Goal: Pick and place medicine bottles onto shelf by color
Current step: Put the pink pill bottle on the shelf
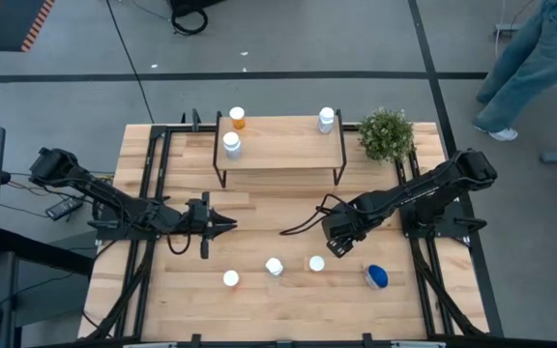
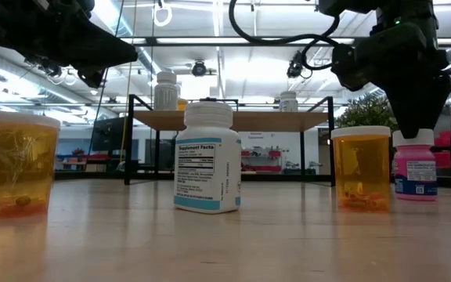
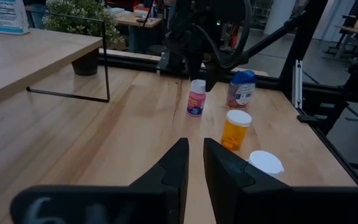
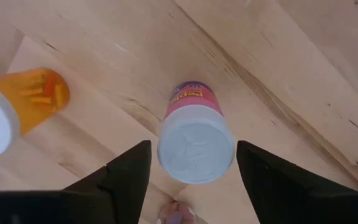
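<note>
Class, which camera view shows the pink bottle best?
The right wrist view: the pink bottle stands large between the open right gripper fingers. The left wrist and low views show it small; the high view hides it under the arm.

Shelf (image 1: 283,145) stood at the table's far side with three upright bottles on it: orange (image 1: 238,118), white (image 1: 231,144), white (image 1: 326,120). On the table: white-capped uprights (image 1: 230,278), (image 1: 275,266), a pink bottle (image 4: 191,134) and a blue-topped one (image 1: 376,276) standing upright.

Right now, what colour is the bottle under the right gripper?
Pink with a white cap, between the right gripper's open fingers; clearest in the right wrist view.
</note>
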`<move>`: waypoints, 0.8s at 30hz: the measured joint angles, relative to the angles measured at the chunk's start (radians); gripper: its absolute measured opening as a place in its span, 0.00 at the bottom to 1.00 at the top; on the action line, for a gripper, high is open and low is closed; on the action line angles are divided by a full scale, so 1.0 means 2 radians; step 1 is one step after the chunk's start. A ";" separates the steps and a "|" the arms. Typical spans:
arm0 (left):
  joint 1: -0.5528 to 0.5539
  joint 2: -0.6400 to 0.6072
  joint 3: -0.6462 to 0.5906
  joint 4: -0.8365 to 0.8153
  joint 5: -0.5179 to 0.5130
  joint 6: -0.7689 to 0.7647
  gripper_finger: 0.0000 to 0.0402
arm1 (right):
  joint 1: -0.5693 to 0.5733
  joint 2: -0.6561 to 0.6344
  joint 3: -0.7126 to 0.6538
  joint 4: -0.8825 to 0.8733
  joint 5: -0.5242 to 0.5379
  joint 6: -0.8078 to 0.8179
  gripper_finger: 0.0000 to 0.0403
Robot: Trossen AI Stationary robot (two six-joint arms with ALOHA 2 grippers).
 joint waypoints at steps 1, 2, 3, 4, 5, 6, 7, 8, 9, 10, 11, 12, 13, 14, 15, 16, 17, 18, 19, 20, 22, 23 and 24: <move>0.000 0.000 0.000 0.000 0.000 0.000 0.14 | 0.000 0.000 0.000 0.000 0.001 0.000 0.58; 0.000 0.000 0.000 0.000 0.000 0.000 0.14 | 0.000 0.000 0.000 0.000 0.003 -0.001 0.56; 0.000 0.000 0.000 0.000 0.000 -0.001 0.14 | 0.000 0.000 0.000 0.000 0.003 -0.001 0.55; 0.000 0.000 0.000 0.000 0.000 -0.001 0.13 | 0.000 0.000 0.000 0.000 0.003 -0.001 0.53; 0.000 0.000 0.000 0.000 0.000 -0.001 0.13 | 0.000 0.000 0.000 0.000 0.003 -0.002 0.52; 0.000 0.000 0.000 0.000 0.000 -0.002 0.13 | 0.000 0.000 0.000 0.000 0.004 -0.002 0.50; 0.000 0.000 0.000 0.000 0.000 -0.002 0.13 | 0.000 0.000 0.000 0.000 0.004 -0.004 0.49; 0.000 0.000 0.000 0.000 0.000 -0.002 0.13 | 0.000 0.000 0.000 0.000 0.004 -0.005 0.49; 0.000 0.000 0.000 0.000 0.000 -0.002 0.13 | 0.000 0.000 0.000 0.000 0.004 -0.005 0.48; 0.000 0.000 0.000 0.000 0.000 -0.002 0.13 | 0.000 0.000 0.000 0.000 0.004 -0.006 0.47; 0.000 0.000 0.000 0.000 0.000 -0.002 0.14 | 0.000 0.000 0.000 0.000 0.004 -0.008 0.47; 0.000 0.000 0.000 0.000 0.000 -0.002 0.14 | 0.000 0.000 0.000 0.000 0.003 -0.009 0.47; 0.000 0.000 0.000 0.000 0.000 -0.002 0.14 | 0.000 0.000 0.000 0.000 0.002 -0.010 0.47; 0.000 0.000 0.000 0.000 0.000 -0.002 0.14 | 0.000 0.000 0.000 0.000 0.000 -0.012 0.47; 0.000 0.000 0.000 0.000 0.000 -0.002 0.14 | 0.000 0.000 0.003 -0.002 -0.001 -0.014 0.47; 0.000 0.000 0.000 0.000 0.000 -0.001 0.14 | 0.000 0.000 0.008 -0.002 -0.002 -0.017 0.47; 0.000 0.000 0.000 0.000 0.000 -0.002 0.13 | -0.001 0.000 0.015 -0.001 -0.002 -0.021 0.47; 0.000 0.000 0.000 0.000 0.000 -0.001 0.13 | -0.002 0.000 0.022 0.000 -0.002 -0.025 0.47; 0.000 0.000 0.000 0.000 0.000 -0.001 0.13 | -0.005 0.000 0.032 -0.003 -0.002 -0.031 0.47; 0.000 0.000 0.000 0.000 0.000 -0.001 0.13 | -0.008 0.000 0.044 -0.010 -0.003 -0.039 0.47; 0.000 0.000 0.000 0.000 0.000 -0.001 0.13 | -0.017 0.000 0.074 -0.032 0.003 -0.052 0.47; 0.000 0.000 0.000 0.000 0.000 -0.001 0.13 | -0.023 0.000 0.090 -0.045 0.008 -0.059 0.47; 0.000 0.000 0.000 0.001 0.000 -0.001 0.14 | -0.030 0.000 0.107 -0.063 0.016 -0.067 0.47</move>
